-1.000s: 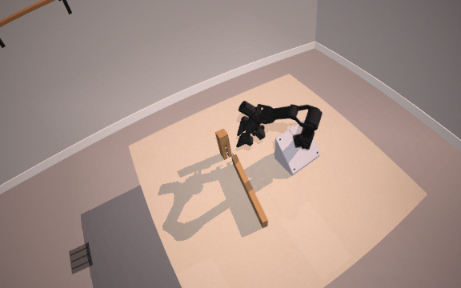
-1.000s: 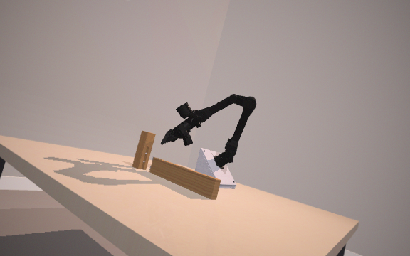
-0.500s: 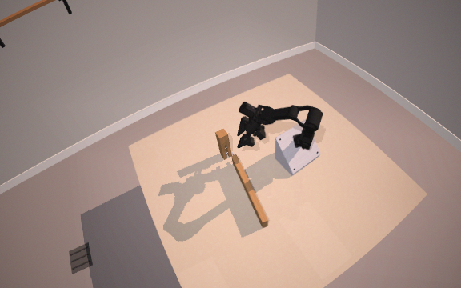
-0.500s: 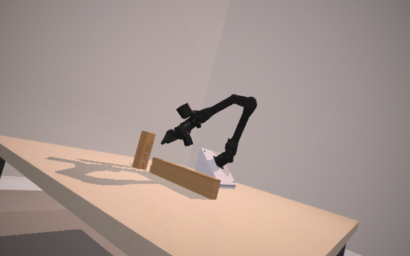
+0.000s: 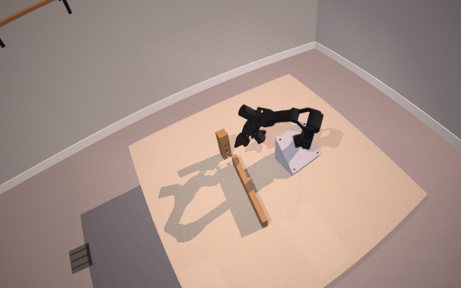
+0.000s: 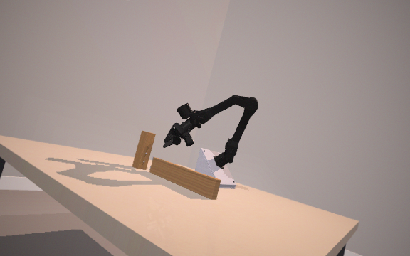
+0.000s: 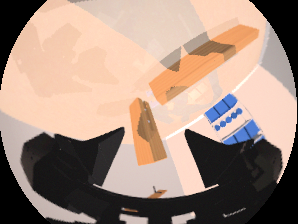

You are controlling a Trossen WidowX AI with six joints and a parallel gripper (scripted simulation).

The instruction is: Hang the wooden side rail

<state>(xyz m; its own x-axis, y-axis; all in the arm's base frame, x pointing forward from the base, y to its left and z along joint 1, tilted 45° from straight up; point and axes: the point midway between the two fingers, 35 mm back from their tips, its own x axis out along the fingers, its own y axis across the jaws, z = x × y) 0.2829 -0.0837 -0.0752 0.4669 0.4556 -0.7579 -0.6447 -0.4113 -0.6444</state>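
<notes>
The wooden headboard post (image 5: 222, 139) (image 6: 143, 147) (image 7: 152, 147) stands upright on the table, with small metal pins showing in its slot. The long wooden side rail (image 5: 258, 202) (image 6: 185, 178) (image 7: 200, 62) rests along its length on the table, on its narrow edge. Its near end is close to the post's slotted face, with a small gap. Pale metal bits show in that gap; I cannot make out whether the hooks touch the pins. My gripper (image 5: 248, 143) (image 6: 166, 143) (image 7: 154, 131) is open and empty, above the table near the post and the rail's near end.
The pale wedge-shaped arm base (image 5: 290, 158) (image 6: 206, 165) stands beside the rail. The table (image 5: 346, 224) (image 6: 262, 217) has an edge beyond the post. A wall-mounted wooden bar (image 5: 18, 17) is far off. A blue and white object (image 7: 232, 120) shows beyond the table in the wrist view.
</notes>
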